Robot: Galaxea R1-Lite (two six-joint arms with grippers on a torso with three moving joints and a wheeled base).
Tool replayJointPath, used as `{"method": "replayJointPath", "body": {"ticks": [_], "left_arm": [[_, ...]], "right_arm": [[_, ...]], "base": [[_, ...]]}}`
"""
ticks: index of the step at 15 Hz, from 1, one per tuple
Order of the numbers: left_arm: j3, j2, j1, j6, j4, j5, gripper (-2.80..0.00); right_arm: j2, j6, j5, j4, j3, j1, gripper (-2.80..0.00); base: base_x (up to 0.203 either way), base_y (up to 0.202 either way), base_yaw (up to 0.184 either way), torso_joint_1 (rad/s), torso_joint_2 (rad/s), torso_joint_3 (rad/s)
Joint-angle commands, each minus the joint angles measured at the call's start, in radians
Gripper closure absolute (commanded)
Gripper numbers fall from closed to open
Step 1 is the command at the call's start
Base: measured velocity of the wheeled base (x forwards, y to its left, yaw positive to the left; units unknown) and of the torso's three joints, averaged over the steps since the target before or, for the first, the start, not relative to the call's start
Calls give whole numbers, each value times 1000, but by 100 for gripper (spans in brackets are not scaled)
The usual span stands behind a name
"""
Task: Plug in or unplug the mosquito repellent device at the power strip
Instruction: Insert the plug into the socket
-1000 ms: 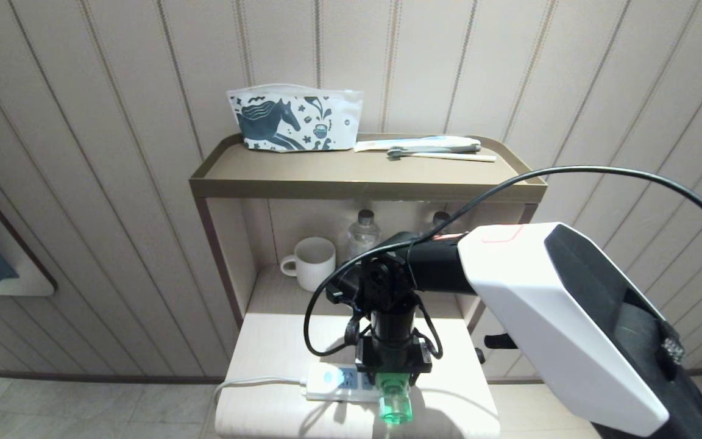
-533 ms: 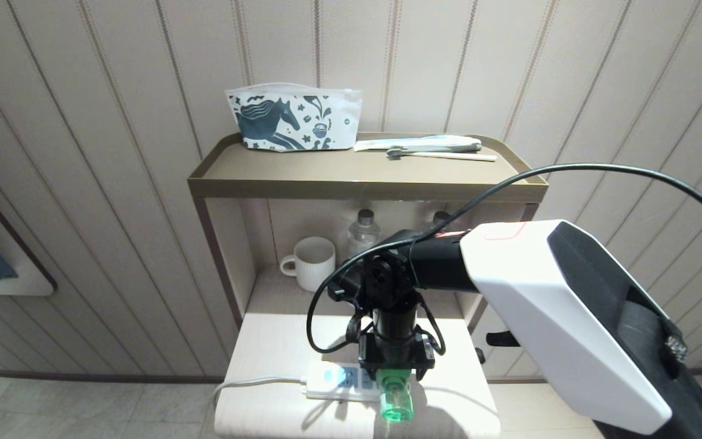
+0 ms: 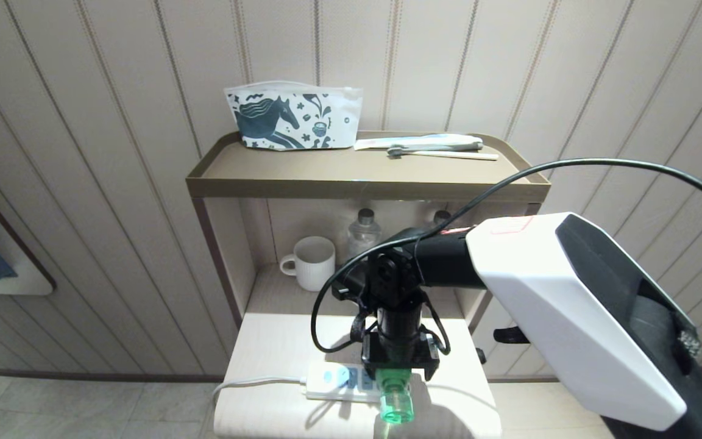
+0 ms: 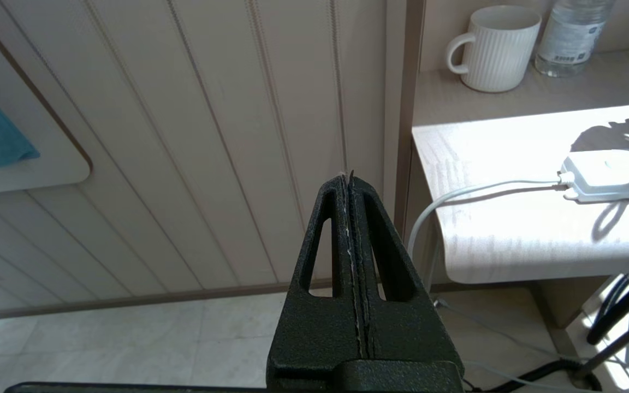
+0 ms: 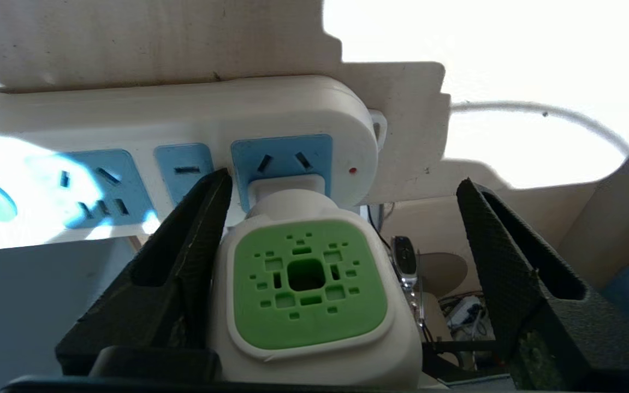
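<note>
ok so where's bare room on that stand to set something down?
Free: the front of the top tray, before the horse pouch and toothbrush; the lower ledge between the mug and the power strip. Crowded: the strip's right end, where the open right gripper straddles the plugged-in mosquito repellent device.
</note>
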Motion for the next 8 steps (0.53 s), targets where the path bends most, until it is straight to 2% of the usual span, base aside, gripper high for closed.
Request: {"method": "replayJointPath", "body": {"ticks": [1, 8], "left_arm": [[-1, 1, 0, 1, 0, 0, 0], [0, 1, 0, 1, 0, 0, 0]], "right_arm": [[-39, 3, 0, 1, -2, 2, -280], [-77, -8, 0, -33, 0, 9, -280]], "base": [[0, 0, 0, 0, 0, 0], [0, 0, 0, 0, 0, 0]]}}
